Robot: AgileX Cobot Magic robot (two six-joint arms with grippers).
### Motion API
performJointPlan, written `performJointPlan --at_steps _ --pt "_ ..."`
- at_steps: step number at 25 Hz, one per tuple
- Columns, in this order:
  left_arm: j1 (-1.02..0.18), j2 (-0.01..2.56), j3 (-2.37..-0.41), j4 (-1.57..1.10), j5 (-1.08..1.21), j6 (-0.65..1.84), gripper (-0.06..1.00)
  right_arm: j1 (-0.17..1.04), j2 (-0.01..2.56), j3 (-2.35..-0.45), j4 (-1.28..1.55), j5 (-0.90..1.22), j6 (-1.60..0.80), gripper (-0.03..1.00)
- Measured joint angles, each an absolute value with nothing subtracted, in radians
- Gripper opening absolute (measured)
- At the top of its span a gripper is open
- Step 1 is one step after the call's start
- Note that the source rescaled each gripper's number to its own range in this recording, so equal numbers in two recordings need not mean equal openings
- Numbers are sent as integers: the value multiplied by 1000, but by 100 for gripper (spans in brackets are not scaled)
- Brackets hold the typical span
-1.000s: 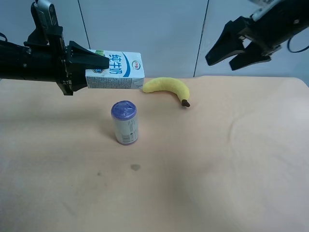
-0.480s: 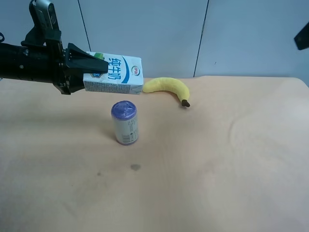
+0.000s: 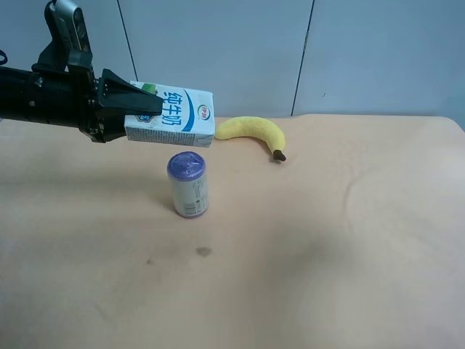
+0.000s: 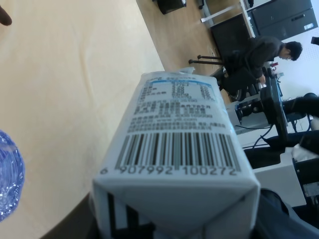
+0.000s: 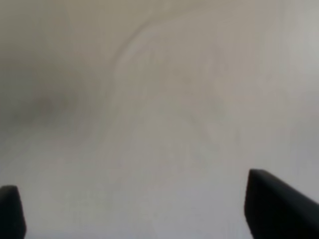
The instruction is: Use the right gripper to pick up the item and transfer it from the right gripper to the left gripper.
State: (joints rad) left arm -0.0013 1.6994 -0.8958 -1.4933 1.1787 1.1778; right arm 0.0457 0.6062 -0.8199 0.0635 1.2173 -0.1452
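The item, a white milk carton [image 3: 178, 116] with blue characters, hangs sideways above the table at the back left. The left gripper [image 3: 149, 109], on the arm at the exterior high view's left, is shut on its gable end. The left wrist view shows the carton [image 4: 174, 149] close up, barcode side facing the camera, with dark fingers [image 4: 281, 216] at its sides. The right gripper [image 5: 142, 214] appears only in the right wrist view; its two black tips stand wide apart, open, with nothing between them, over a blurred pale surface. It is outside the exterior high view.
A purple-lidded can [image 3: 187, 184] stands upright on the tan table [image 3: 327, 240], just below and in front of the carton. A yellow banana [image 3: 254, 132] lies at the back centre. A grey wall runs behind the table.
The right arm has swung out of the exterior high view at the upper right. The left gripper, still holding the carton, has barely moved.
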Motion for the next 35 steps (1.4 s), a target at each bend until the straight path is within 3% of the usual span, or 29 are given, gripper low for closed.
performJointPlan --at_steps 15,28,35 --pt "-1 1699 -896 -1469 1179 1179 0 46 238 -545 19 1180 -45 71" --pt "-1 1699 -896 -1468 1179 1183 0 81 163 -503 17 1074 -49 71" --pt "-1 1699 -897 -1467 1179 1205 0 -29 -2 -502 0 1074 -49 71"
